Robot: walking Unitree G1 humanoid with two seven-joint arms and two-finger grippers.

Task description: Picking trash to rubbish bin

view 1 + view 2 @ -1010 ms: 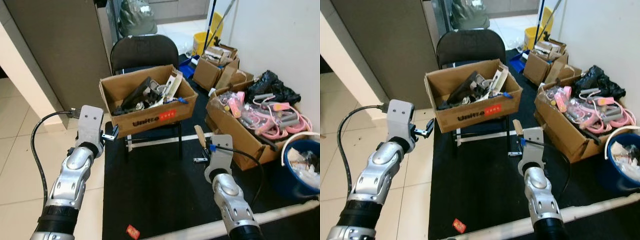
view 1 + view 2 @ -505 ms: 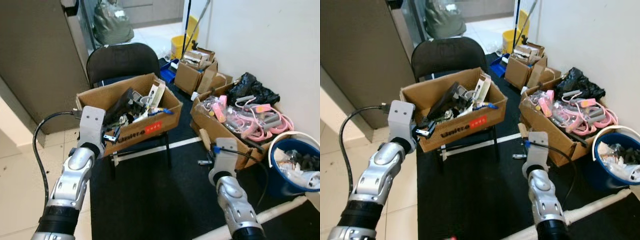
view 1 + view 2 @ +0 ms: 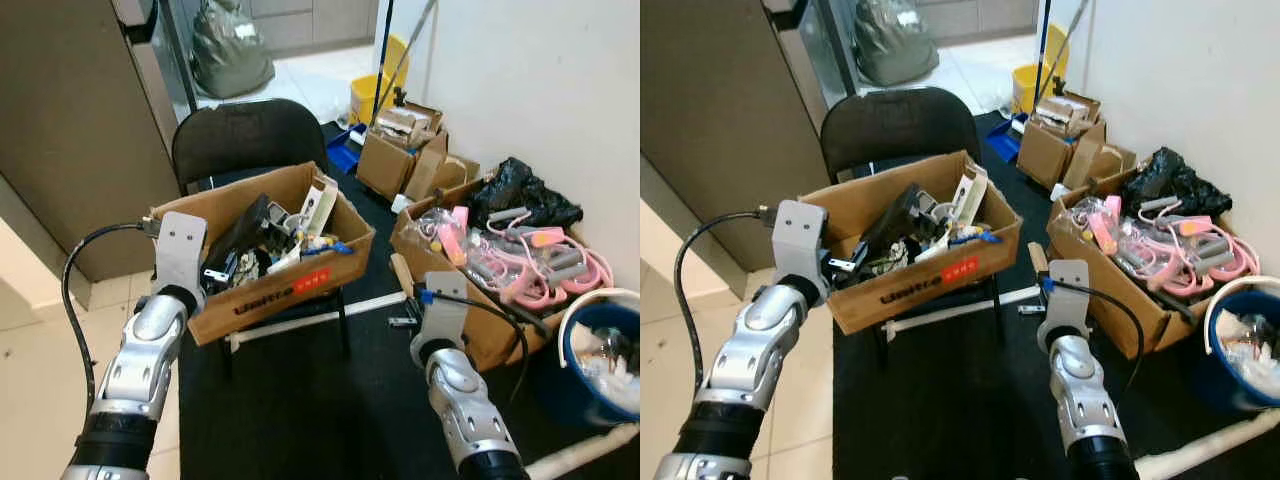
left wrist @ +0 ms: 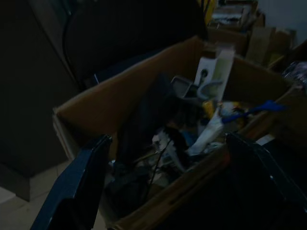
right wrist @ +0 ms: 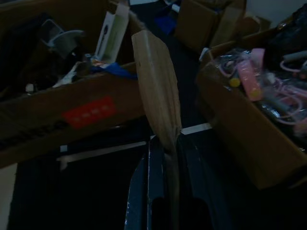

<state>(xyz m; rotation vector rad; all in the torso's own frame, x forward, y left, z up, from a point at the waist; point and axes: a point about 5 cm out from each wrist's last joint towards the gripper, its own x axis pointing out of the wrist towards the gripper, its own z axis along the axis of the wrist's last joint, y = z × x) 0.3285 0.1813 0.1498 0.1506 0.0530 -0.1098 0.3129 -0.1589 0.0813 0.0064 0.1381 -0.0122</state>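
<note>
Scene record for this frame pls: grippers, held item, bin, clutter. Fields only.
left gripper: open, raised at the brown cardboard box of mixed junk on the black chair
right gripper: shut on flat wooden stick
bin: blue bucket with white trash, to the robot's right
clutter: cardboard box of pink items by the white wall
floor: black mat

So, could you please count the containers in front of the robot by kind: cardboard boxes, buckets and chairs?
Brown cardboard boxes: more than 3 (one on the chair, one holding pink items, several further back by the wall)
Buckets: 2 (blue plastic bucket, yellow bucket)
Black folding chair: 1
Total: more than 6
</note>
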